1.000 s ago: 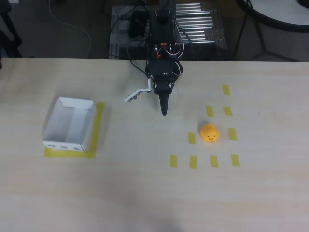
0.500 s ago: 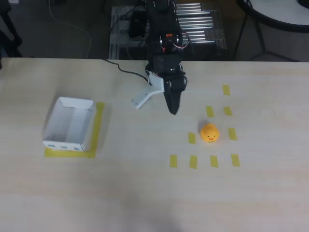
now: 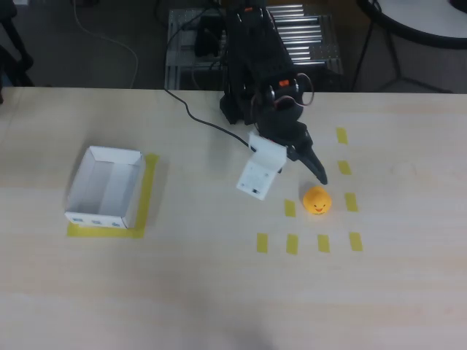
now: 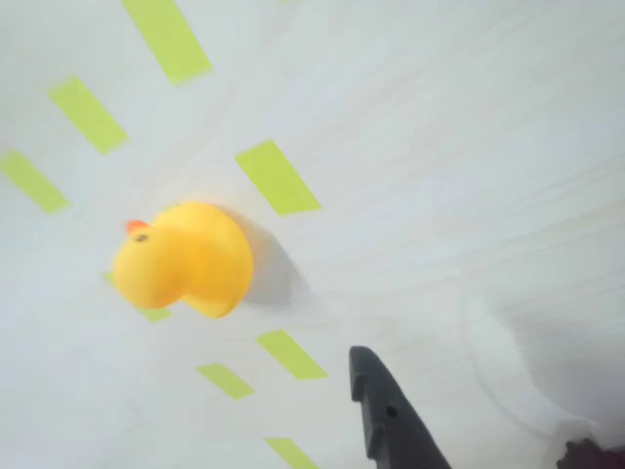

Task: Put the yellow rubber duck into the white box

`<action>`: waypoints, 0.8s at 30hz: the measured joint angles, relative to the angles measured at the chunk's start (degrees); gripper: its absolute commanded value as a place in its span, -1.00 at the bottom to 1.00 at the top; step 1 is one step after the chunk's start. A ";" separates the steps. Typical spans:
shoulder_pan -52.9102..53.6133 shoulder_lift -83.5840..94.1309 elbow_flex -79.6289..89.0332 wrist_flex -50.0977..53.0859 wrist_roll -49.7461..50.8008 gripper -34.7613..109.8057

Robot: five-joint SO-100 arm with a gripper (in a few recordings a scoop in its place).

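The yellow rubber duck (image 3: pixel 317 200) sits on the table right of centre in the overhead view, ringed by short yellow tape strips. My gripper (image 3: pixel 287 186) hangs just up and left of it, open wide; its black finger (image 3: pixel 315 169) ends close above the duck and its white camera housing stands off to the left. Nothing is between the jaws. In the wrist view the duck (image 4: pixel 186 259) lies at left, apart from the black fingertip (image 4: pixel 386 415) at the bottom. The white box (image 3: pixel 93 217) rests at far left on a yellow tape square.
Several yellow tape strips (image 3: pixel 291 243) lie around the duck. A black cable (image 3: pixel 191 117) runs across the table's back edge to the gripper. Behind the table are a metal rack and dark floor.
The arm swung right and came forward toward the duck. Its jaws spread wider, and the black finger now ends right beside the duck. Duck and box stayed put.
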 measured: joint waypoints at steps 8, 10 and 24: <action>-4.48 -9.40 -3.08 -1.14 3.60 0.25; -4.83 -11.95 -4.75 -1.23 4.04 0.25; -4.92 -25.66 -12.48 -2.37 5.45 0.18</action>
